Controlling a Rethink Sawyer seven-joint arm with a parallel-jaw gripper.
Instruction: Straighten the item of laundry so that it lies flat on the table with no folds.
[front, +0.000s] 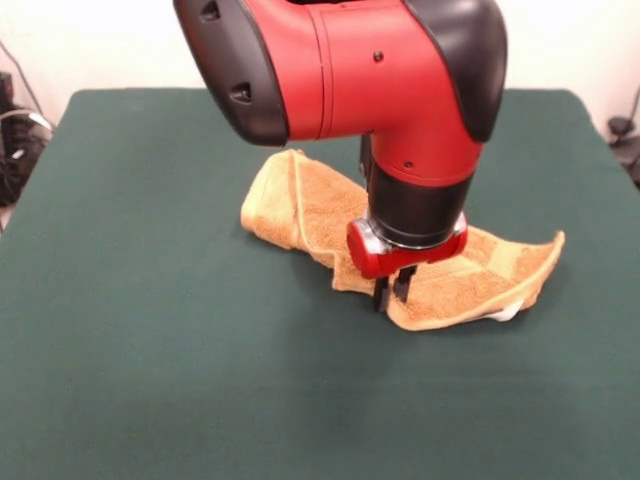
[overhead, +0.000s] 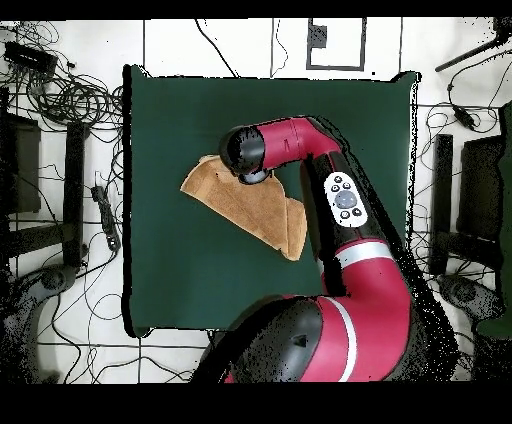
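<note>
the gripper (front: 393, 290) points straight down with its two dark fingers drawn close together, tips at the near edge of the towel (front: 310, 205), seemingly pinching that edge, though the grip itself is hard to make out. the towel lies crumpled and folded near the middle of the counter (front: 150, 330), one corner curling up on the side away from the bunched end, a small white tag (front: 503, 313) showing beneath it. the counter's dark green cloth is otherwise bare. around it, cables (overhead: 70, 95) sprawl over a pale floor.
</note>
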